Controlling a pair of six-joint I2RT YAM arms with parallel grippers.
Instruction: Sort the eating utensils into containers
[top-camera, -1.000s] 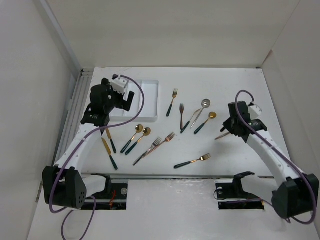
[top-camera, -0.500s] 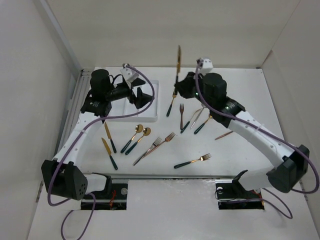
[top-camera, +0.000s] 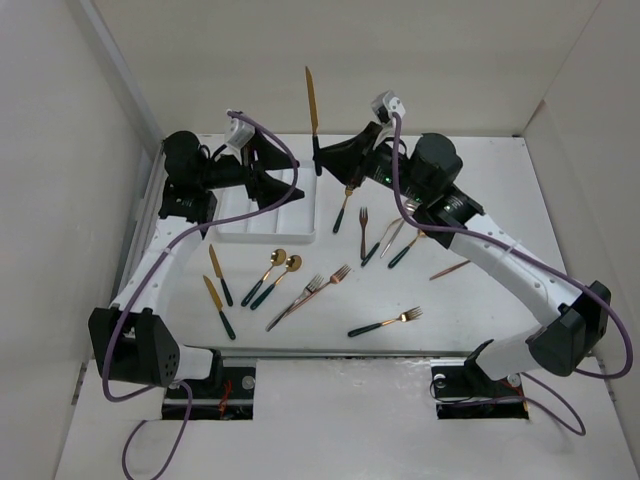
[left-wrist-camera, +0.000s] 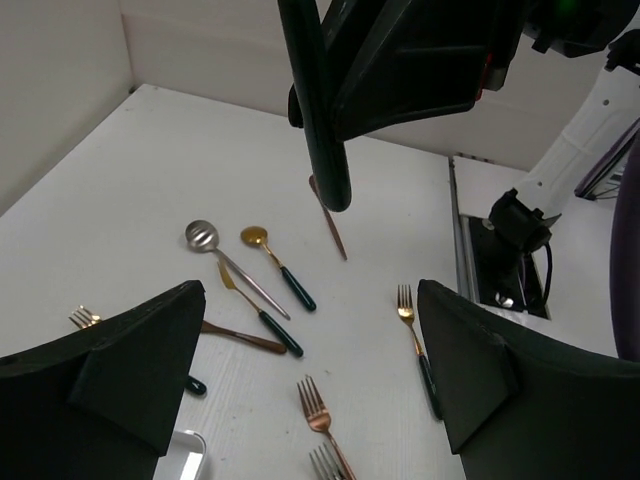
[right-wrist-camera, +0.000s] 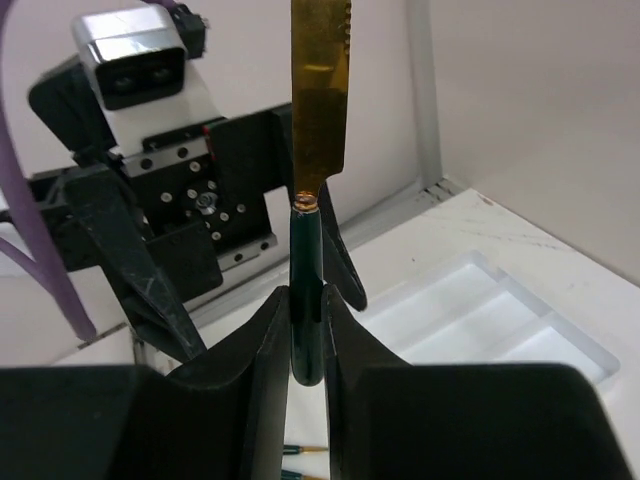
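Note:
My right gripper is shut on the dark green handle of a gold-bladed knife and holds it upright, blade up, above the right edge of the white three-compartment tray. In the right wrist view the handle sits between my fingers, with the tray behind. My left gripper is open and empty over the tray, facing the knife. The left wrist view shows its gripper wide open with the handle ahead. Other utensils lie on the table: two knives, two spoons and forks.
More utensils lie right of the tray: two forks, a silver spoon, a gold spoon, a copper knife and a fork. White walls enclose the table. A rail runs along the left edge.
My right arm has swung from the right side leftward to the tray's edge, carrying the knife upright. My left gripper has turned over the tray to face it, jaws open.

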